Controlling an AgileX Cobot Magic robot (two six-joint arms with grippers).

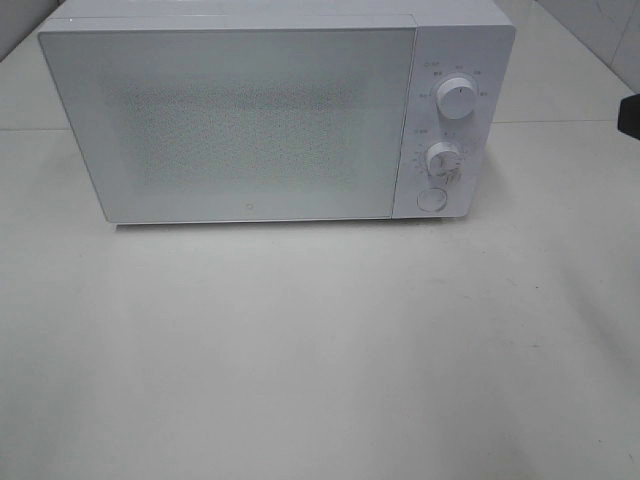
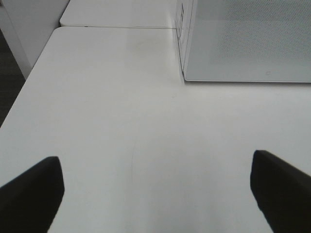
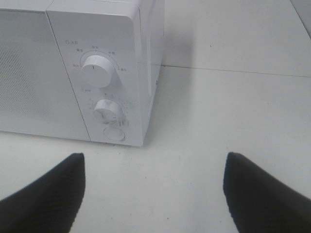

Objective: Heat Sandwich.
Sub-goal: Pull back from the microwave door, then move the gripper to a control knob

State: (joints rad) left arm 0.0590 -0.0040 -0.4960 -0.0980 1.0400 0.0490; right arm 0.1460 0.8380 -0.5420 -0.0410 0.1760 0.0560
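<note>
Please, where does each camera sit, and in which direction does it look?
Exterior high: high in front, looking down at the microwave on the table; a dark part at the right edge, perhaps an arm.
Left wrist: low over the table, facing the microwave's left front corner; left fingers show, apart.
Right wrist: facing the control panel; right fingers show, apart.
Shared: all see the microwave's front.

The microwave (image 1: 250, 120) hides its inside behind a dotted door. Its knob markings (image 1: 452, 72) are too small to read. A dark shape (image 1: 631, 116) is cut off at the right edge.
</note>
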